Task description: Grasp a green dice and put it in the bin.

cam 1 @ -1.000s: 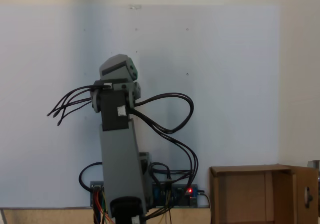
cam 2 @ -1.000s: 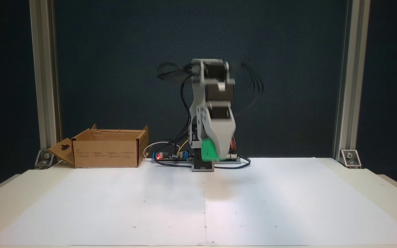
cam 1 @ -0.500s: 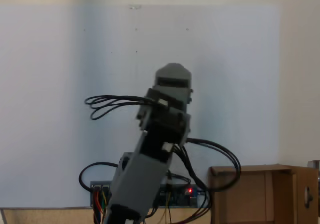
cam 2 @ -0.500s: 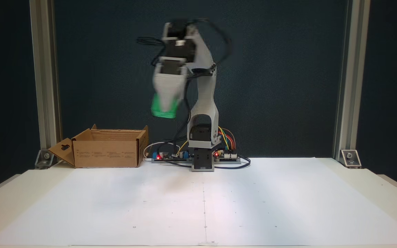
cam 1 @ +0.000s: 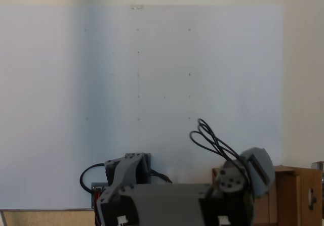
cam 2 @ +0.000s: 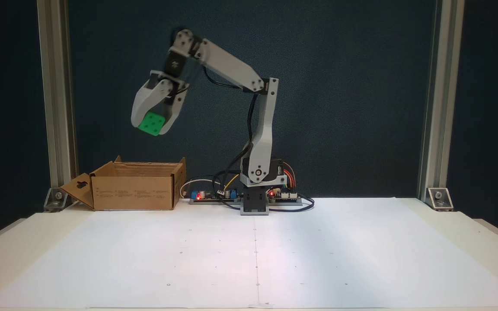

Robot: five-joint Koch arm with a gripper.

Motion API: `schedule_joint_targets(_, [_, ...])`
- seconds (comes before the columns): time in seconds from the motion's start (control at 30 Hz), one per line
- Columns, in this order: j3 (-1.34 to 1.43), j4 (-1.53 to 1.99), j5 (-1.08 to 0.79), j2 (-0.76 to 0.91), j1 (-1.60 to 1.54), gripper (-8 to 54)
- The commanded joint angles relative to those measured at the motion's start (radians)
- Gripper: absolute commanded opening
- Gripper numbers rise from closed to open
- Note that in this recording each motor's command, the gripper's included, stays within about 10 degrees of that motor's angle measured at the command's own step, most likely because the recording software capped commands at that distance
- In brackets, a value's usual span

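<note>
The green dice point(cam 2: 151, 124) hangs in the air, pinched between the grey jaws of my gripper point(cam 2: 151, 126), which is shut on it. It sits well above the open top of the bin point(cam 2: 134, 185), a brown cardboard box at the table's back left in a fixed view. From above, the arm stretches right along the lower edge, its gripper end point(cam 1: 255, 170) over the bin point(cam 1: 293, 195); the dice is hidden there.
White paper point(cam 2: 253, 255) covers the table in front of the arm's base point(cam 2: 254, 203). Circuit boards and wires point(cam 2: 208, 195) lie beside the base, between it and the bin. Metal frame posts point(cam 2: 56, 99) stand at both back corners.
The arm has swung from the middle of the table over toward the bin, carrying the dice, and has stretched out so the gripper now hangs above the box.
</note>
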Motion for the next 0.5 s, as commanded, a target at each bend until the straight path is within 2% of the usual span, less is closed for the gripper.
schedule_joint_targets(0.0, [-0.064,0.009,-0.094,-0.029,0.104,11.5])
schedule_joint_targets(0.27, [-0.067,-0.133,-0.129,-0.272,0.393,11.5])
schedule_joint_targets(0.47, [-0.066,-0.233,-0.129,-0.433,0.423,11.5])
